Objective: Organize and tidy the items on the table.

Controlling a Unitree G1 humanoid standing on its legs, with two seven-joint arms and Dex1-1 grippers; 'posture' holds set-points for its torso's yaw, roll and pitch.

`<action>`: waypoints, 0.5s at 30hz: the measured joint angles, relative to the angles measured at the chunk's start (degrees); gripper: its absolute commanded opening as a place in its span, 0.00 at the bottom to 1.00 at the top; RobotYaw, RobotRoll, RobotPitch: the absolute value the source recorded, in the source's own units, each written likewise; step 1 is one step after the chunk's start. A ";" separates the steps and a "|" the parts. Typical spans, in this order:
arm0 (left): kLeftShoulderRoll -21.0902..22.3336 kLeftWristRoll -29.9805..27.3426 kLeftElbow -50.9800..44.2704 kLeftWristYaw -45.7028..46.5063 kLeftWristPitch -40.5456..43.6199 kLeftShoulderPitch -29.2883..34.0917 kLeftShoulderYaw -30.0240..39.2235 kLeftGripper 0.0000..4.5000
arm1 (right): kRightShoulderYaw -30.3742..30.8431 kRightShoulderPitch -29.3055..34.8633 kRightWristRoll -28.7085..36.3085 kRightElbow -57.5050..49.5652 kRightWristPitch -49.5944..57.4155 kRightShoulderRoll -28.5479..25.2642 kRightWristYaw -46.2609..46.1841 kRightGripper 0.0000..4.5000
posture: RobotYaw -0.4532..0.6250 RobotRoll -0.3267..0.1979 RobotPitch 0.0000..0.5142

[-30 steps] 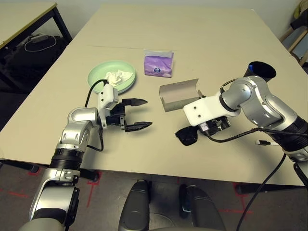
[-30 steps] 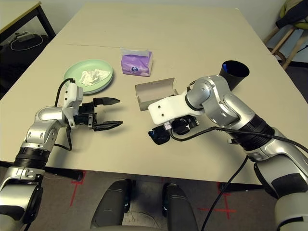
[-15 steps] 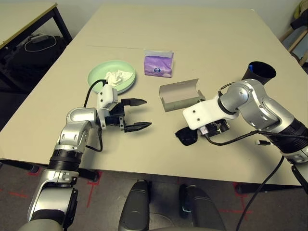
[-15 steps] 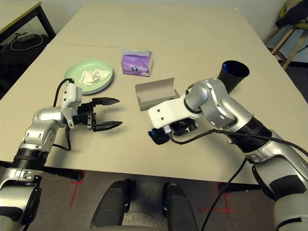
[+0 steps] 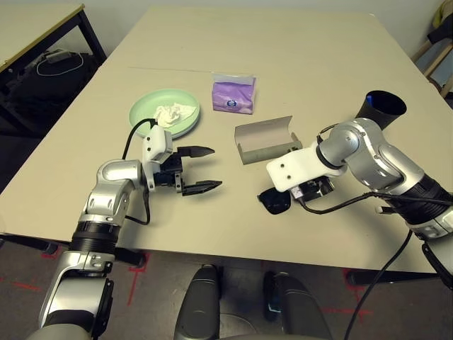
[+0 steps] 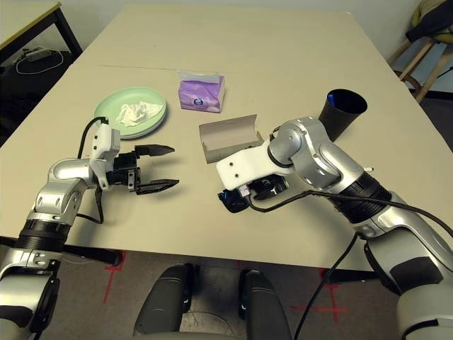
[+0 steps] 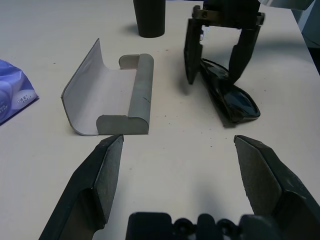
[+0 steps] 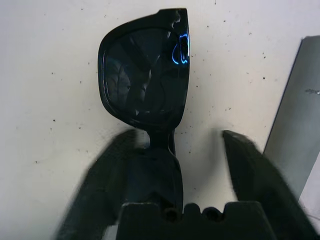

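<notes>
Black sunglasses (image 5: 274,200) lie folded on the table (image 5: 318,49) near its front edge. My right gripper (image 5: 311,190) stands over them, open, one finger on each side of a lens (image 8: 145,85); the left wrist view shows the two fingers (image 7: 192,55) astride the sunglasses (image 7: 235,100). The grey-green glasses case (image 5: 264,138) lies open just behind them. My left gripper (image 5: 214,168) hovers open and empty, left of the case. A crumpled white tissue (image 5: 172,112) rests on the light green plate (image 5: 145,113). The purple tissue pack (image 5: 233,95) stands beside it. The black cup (image 5: 379,106) is at the right.
A small white pen (image 5: 386,210) lies by my right forearm near the front edge. A smaller dark-legged desk (image 5: 35,21) stands off the far left corner, with cables on the floor beneath it. A chair (image 5: 440,42) shows at the far right.
My right gripper has come down slightly over the sunglasses, and that arm has shifted slightly left. The left arm has not moved.
</notes>
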 measured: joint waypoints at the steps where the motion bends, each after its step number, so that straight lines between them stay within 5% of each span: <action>1: 0.00 0.00 0.00 0.04 0.00 0.00 0.00 1.00 | 0.00 0.00 -0.01 0.02 -0.17 0.00 0.00 0.53 | 0.67 0.62 0.27; 6: 0.00 0.00 0.00 0.44 0.00 0.00 0.00 1.00 | -0.01 0.00 -0.03 0.06 -0.55 -0.02 0.02 0.09 | 0.67 0.62 0.27; 15: 0.00 0.00 -0.01 0.47 -0.01 0.01 0.00 1.00 | -0.04 -0.07 -0.04 0.08 -0.77 -0.02 0.04 0.08 | 0.66 0.62 0.25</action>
